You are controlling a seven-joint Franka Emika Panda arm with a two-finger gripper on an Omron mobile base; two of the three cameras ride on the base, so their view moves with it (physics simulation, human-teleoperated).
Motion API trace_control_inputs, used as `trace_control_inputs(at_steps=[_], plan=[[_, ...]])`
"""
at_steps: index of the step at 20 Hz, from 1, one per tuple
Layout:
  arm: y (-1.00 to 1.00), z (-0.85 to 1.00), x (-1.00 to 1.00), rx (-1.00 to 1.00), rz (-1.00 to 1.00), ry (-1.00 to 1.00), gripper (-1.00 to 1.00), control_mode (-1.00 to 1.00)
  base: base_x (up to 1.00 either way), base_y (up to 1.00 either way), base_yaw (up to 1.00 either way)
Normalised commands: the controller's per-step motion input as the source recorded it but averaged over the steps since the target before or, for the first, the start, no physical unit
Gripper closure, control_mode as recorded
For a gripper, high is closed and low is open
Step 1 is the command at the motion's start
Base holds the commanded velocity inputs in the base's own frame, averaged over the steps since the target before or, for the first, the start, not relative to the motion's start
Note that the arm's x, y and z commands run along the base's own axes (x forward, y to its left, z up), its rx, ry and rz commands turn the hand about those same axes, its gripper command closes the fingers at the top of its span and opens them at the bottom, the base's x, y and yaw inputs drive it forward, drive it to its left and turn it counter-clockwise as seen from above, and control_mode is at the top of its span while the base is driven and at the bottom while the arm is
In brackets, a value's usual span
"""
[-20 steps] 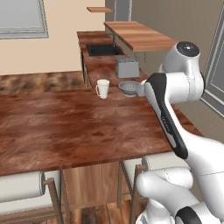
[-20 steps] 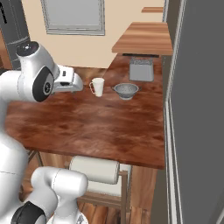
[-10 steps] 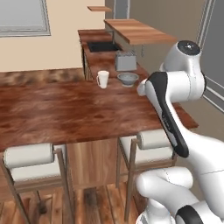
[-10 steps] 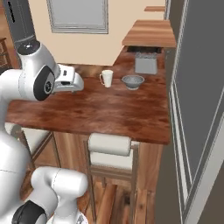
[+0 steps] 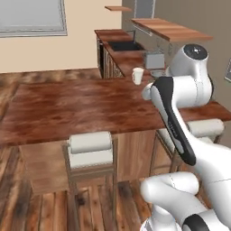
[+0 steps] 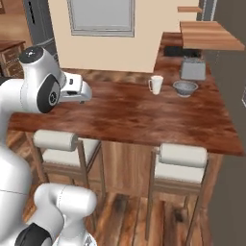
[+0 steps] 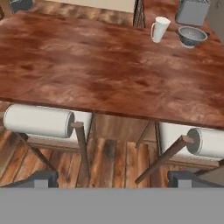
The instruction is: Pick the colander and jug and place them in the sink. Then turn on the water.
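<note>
1. Colander (image 6: 185, 88) sits on the far right of the wooden bench (image 6: 120, 115), just before the toaster (image 6: 193, 69).
2. Jug (image 6: 155, 84) stands upright near its left.
3. Tool (image 7: 113, 179) spread wide, holding nothing, above two stools (image 7: 39, 121).

Even, bright rendered light; soft sheen on the wooden counter (image 7: 109, 65); faint shadows; slightly blurry, low detail.

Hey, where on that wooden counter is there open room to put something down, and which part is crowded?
Most of the wooden counter is bare: the wide stretch from the stools' edge up to the jug. The crowded part is the far right corner, where jug, colander and toaster cluster.
</note>
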Motion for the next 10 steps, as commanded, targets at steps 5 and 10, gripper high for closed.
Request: trace_control_inputs(at_steps=[5, 10], plan=[[0.00, 0.00, 0.00, 0.00, 0.00, 0.00, -1.00, 1.00, -0.09, 1.00, 0.00], [0.00, 0.00, 0.00, 0.00, 0.00, 0.00, -1.00, 1.00, 0.00, 1.00, 0.00]])
